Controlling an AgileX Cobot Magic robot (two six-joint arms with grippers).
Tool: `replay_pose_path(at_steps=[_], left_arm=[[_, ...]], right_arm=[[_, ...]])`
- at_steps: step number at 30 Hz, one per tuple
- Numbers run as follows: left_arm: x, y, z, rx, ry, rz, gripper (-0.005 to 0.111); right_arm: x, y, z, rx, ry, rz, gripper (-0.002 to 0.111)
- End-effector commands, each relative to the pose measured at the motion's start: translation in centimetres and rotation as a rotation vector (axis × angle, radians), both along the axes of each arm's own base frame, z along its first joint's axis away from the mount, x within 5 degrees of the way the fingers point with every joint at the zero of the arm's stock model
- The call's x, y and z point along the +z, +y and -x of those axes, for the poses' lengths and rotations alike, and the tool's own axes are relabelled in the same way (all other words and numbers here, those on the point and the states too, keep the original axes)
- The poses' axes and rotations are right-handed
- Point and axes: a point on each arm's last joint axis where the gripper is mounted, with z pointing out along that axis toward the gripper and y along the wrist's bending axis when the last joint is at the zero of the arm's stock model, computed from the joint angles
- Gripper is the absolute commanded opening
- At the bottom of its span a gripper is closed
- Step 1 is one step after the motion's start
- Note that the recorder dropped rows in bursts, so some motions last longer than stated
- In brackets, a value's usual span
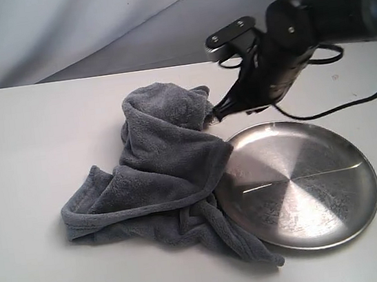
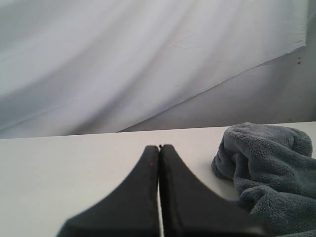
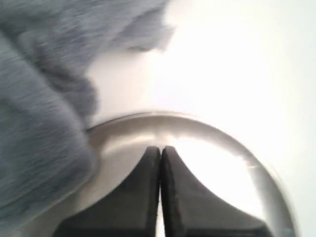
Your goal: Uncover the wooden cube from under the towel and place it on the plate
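The grey-blue towel (image 1: 168, 171) lies bunched in a heap on the white table, its right edge overlapping the rim of the round silver plate (image 1: 298, 182). The wooden cube is hidden. My right gripper (image 1: 215, 114) hangs just beside the towel's upper right fold, above the plate's far rim. In the right wrist view its fingers (image 3: 159, 148) are pressed together with nothing between them, over the plate (image 3: 123, 136), with the towel (image 3: 39, 123) alongside. My left gripper (image 2: 159, 146) is shut and empty above bare table, the towel (image 2: 269, 168) off to one side.
The white table (image 1: 34, 133) extends left of and in front of the towel. A pale draped backdrop (image 1: 89, 22) hangs behind the table. Black cables (image 1: 350, 102) trail from the right arm over the table's back right.
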Motion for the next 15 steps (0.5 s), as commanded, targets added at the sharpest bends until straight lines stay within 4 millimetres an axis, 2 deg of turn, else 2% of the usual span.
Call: replay_pose_path(at_steps=[1,4,6,10,15], left_arm=[[0.0,0.0,0.0,0.003,-0.01,0.006,0.0],[0.0,0.0,0.0,0.003,-0.01,0.006,0.0],[0.0,0.0,0.0,0.003,-0.01,0.006,0.0],[0.0,0.0,0.0,0.003,-0.01,0.006,0.0],[0.0,0.0,0.0,0.003,-0.01,0.006,0.0]], right_arm=[[0.6,-2.4,-2.7,-0.063,-0.124,-0.065,0.0],[0.7,-1.9,-4.4,-0.073,-0.146,-0.082,0.0],[1.2,-0.5,-5.6,-0.063,-0.159,-0.106,0.0],[2.0,3.1,-6.9,-0.024,-0.16,-0.153,0.0],[2.5,8.2,-6.4,0.103,-0.187,-0.166,0.0]])
